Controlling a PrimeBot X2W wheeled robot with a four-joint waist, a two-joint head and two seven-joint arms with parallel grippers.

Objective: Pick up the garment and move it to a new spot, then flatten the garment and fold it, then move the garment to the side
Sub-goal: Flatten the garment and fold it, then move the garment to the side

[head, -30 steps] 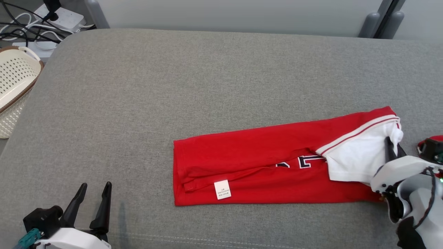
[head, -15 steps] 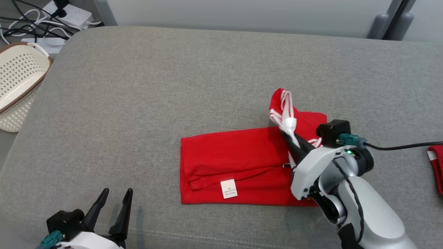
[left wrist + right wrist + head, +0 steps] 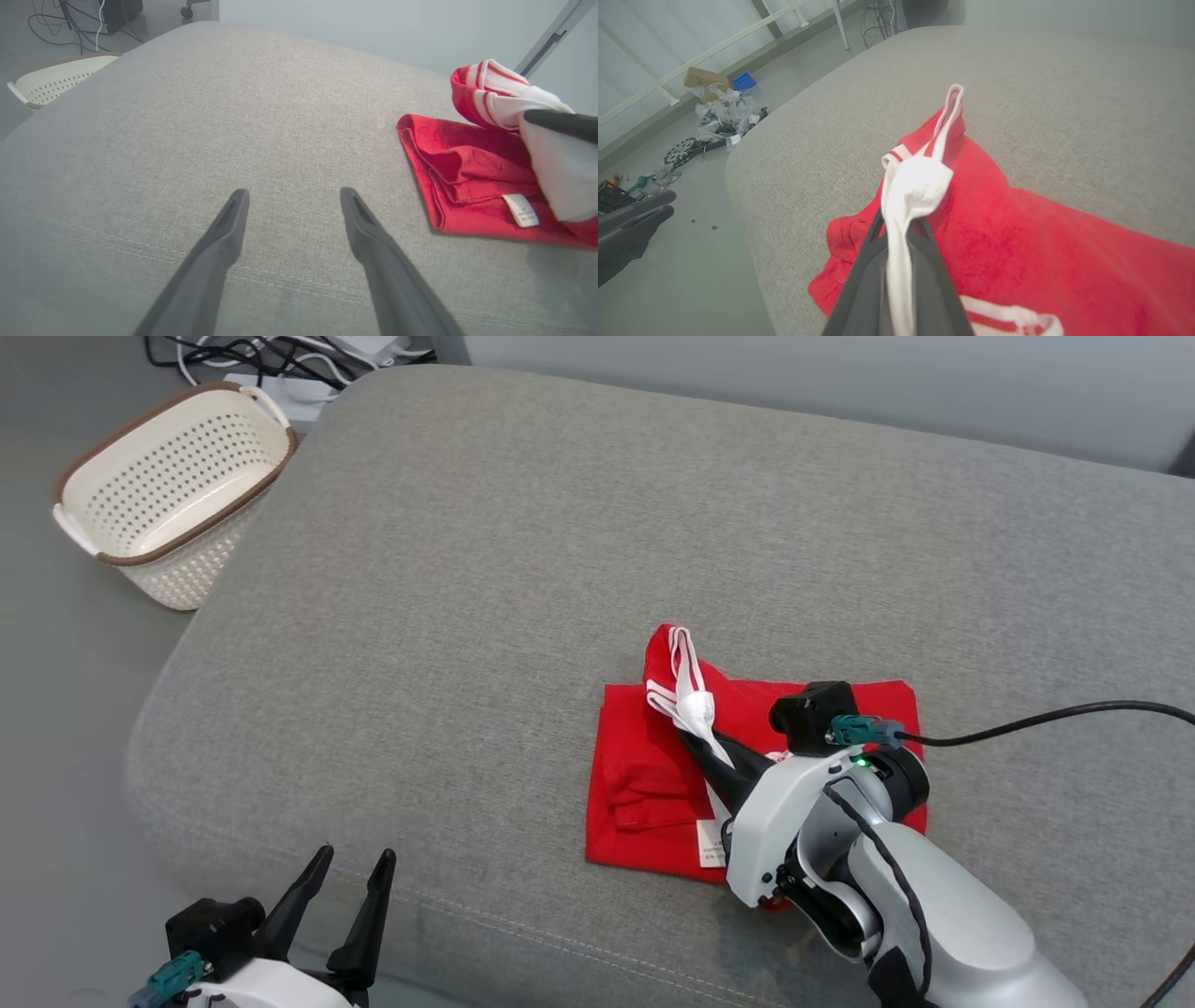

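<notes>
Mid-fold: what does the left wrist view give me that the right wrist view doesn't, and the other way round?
Left wrist view: the left pincer open and empty over the grey cushion, a white label on the folded cloth, and the cream basket beyond the cushion's edge.
Right wrist view: the right pincer up close, shut on the white trim, plus floor clutter past the cushion.
Both: the red garment, partly folded on the cushion, its striped end held up off it.

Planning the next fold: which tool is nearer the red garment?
Right. The right tool grips the garment by its white trim; the left tool stands open, apart, off its left edge.
</notes>
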